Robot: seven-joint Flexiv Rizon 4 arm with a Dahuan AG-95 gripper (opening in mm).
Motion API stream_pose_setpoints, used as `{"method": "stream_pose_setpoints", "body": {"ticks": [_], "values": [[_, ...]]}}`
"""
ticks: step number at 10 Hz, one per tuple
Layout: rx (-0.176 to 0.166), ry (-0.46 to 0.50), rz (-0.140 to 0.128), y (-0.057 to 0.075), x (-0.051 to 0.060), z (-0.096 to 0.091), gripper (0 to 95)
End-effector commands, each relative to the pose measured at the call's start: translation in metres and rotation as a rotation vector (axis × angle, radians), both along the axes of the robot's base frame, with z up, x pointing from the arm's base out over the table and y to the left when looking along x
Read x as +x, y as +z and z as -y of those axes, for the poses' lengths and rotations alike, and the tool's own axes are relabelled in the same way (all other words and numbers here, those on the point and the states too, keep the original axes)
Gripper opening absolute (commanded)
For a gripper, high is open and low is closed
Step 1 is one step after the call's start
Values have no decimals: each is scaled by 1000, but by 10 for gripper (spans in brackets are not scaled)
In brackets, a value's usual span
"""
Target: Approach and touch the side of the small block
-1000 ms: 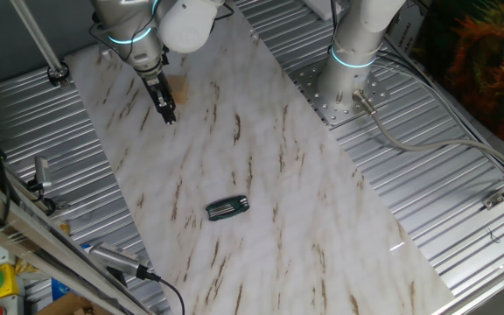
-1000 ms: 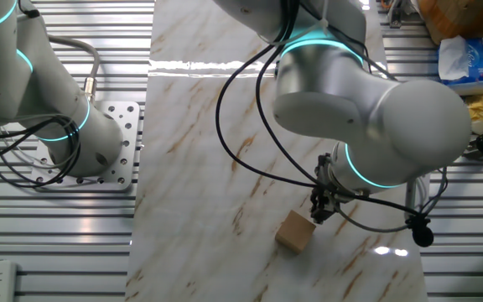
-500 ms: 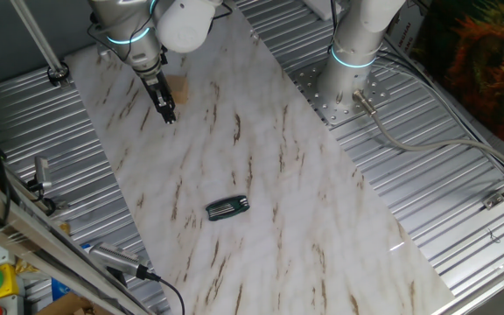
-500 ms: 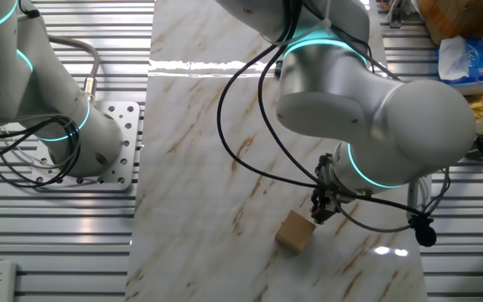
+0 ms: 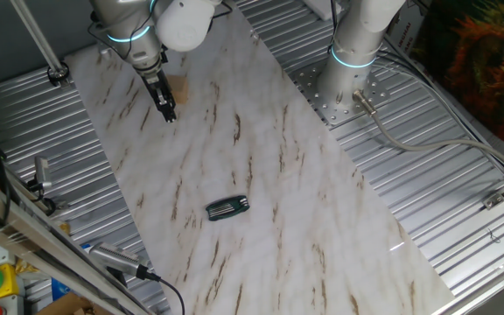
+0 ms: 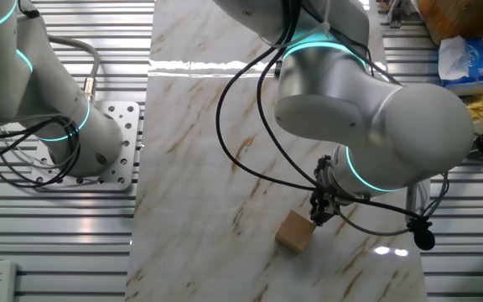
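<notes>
The small block [image 6: 295,231] is a plain tan wooden cube on the marble tabletop; in one fixed view only its edge [image 5: 178,88] shows behind the gripper. My gripper [image 6: 318,217] hangs tip-down right beside the block's upper right side, at or very near contact. In one fixed view the gripper [image 5: 169,113] is at the far left of the table, its fingers close together with nothing between them.
A dark ribbed oblong object [image 5: 227,207] lies mid-table, well away from the gripper. A second arm's base [image 5: 350,66] stands on a perforated plate [image 6: 111,151] at the table's side. Ribbed metal decking surrounds the marble top [image 5: 261,175].
Almost none; the arm has shifted very slightly, with the gripper tip staying beside the block.
</notes>
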State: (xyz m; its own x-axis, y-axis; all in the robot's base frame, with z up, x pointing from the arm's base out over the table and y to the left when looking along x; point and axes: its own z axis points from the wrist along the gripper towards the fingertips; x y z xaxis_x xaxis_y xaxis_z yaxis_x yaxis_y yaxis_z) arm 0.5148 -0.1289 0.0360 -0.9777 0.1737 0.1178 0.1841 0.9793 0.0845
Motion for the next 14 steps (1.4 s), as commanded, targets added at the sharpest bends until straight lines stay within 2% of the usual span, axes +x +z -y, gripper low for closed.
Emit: {"method": "stream_pose_setpoints", "body": {"ticks": [1,14], "values": [[-1,2,0,0,-1,1,760],[8,72,0,1,-7,14,760]]}}
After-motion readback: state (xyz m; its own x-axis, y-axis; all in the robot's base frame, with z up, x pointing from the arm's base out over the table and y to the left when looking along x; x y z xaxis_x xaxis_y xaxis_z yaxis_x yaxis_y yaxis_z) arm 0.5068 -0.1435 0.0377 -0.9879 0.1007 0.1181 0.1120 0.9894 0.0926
